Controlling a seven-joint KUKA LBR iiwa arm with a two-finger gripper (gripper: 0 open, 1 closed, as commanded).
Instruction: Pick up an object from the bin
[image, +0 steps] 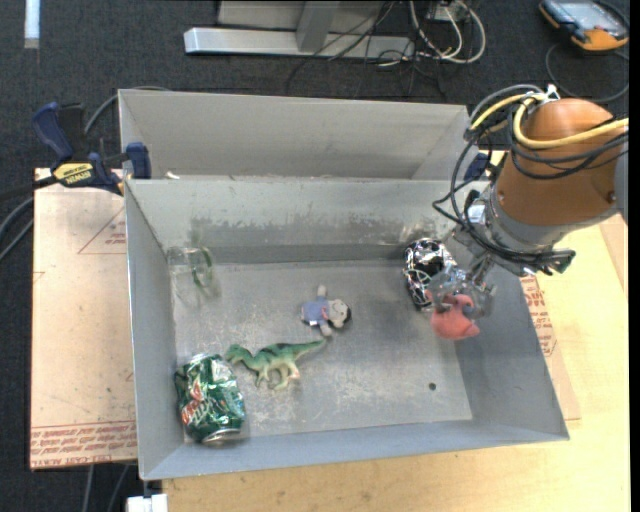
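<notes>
My gripper (470, 293) hangs at the right side of the bin, close to the right wall. Directly under its tip is a small red-pink rounded thing (454, 323), touching or nearly touching it; I cannot make out whether it is gripped. Just left of the gripper, against the back right corner, sits a black-and-white patterned ball (425, 270).
A small grey and purple plush figure (326, 313) lies mid-bin. A green toy dinosaur (275, 360) and a crushed green soda can (210, 399) lie at the front left. A clear glass-like piece (195, 270) stands at the back left. The arm's orange cover and cables overhang the right rim.
</notes>
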